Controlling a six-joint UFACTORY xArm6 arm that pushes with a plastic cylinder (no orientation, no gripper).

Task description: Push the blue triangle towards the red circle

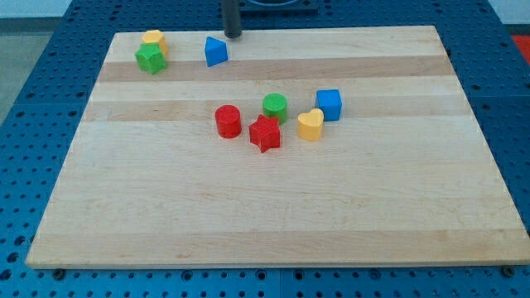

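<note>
The blue triangle [215,51] sits near the view's top edge of the wooden board [273,207], left of centre. The red circle [228,121] stands near the board's middle, below the triangle. My tip [233,36] is at the view's top, just above and to the right of the blue triangle, a small gap from it. The rod rises out of the view's top.
A yellow block [154,39] and a green star [151,59] touch each other at the top left. A red star [265,133], a green circle [275,107], a yellow heart [310,125] and a blue cube [329,104] cluster right of the red circle.
</note>
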